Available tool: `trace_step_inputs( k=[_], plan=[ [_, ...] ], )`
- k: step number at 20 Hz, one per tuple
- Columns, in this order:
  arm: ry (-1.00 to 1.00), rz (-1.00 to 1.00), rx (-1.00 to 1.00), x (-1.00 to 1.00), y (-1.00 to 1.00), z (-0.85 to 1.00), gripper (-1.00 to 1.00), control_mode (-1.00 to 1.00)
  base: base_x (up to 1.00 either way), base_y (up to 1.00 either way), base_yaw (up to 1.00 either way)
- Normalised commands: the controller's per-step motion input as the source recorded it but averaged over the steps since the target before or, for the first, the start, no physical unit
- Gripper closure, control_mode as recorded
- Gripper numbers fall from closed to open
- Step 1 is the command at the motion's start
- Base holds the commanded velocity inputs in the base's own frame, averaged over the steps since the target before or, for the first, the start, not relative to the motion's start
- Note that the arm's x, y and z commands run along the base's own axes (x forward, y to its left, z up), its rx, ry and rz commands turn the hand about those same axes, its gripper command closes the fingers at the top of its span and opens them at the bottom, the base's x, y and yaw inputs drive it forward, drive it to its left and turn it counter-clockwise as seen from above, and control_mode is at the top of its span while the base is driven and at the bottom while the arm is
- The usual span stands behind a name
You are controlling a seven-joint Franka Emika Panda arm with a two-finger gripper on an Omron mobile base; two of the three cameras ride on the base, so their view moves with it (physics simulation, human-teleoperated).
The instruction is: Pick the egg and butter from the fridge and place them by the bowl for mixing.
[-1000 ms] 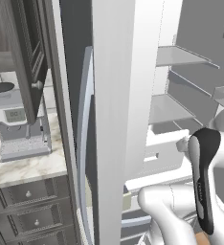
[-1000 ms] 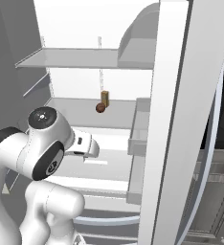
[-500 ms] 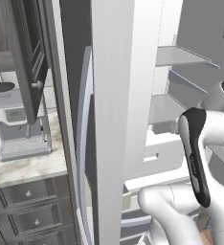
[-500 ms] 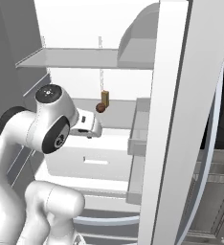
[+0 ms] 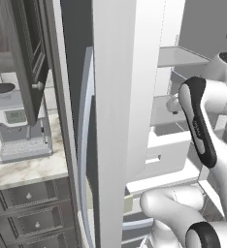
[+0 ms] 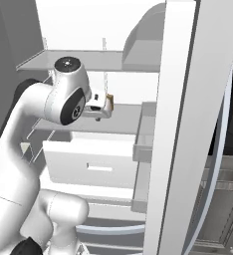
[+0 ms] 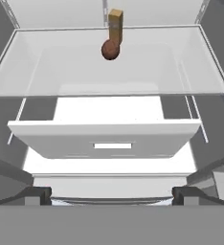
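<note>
Now the jaws stand released inside the fridge (image 6: 188,124), facing the far end of a shelf (image 7: 109,76) where the egg (image 7: 110,50) touches the upright butter (image 7: 115,24).

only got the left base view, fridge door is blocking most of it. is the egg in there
Observer: Yes. In the hand view a brown egg sits on a glass shelf inside the fridge.
Operator: and the butter
Observer: The butter stands upright right behind the egg, near the back of that shelf.
Operator: hand ready to grab
Observer: The hand is open and empty, short of the shelf, facing the egg over a white drawer.
Operator: anything in the way
Observer: No. Just bare shelf between the hand and the egg.
</note>
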Motion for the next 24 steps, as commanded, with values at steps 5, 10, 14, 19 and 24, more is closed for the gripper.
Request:
trace_step_inputs(
  k=[5,10,14,19,24],
  plan=[
    [-0.17,0.00,0.00,0.33,0.21,-0.46,-1.00,-1.00,0.00,0.00,0.00],
    [-0.06,-0.01,-0.02,0.45,0.00,-0.17,-1.00,-1.00,0.00,0.00,0.00],
    [0.00,-0.02,0.00,0.61,0.13,-0.06,-1.00,-1.00,0.00,0.00,0.00],
    [0.00,-0.01,0.00,0.61,0.25,-0.02,-1.00,-1.00,0.00,0.00,0.00],
    [0.00,0.00,0.03,0.36,0.23,-0.06,-1.00,-1.00,0.00,0.00,0.00]
  ],
)
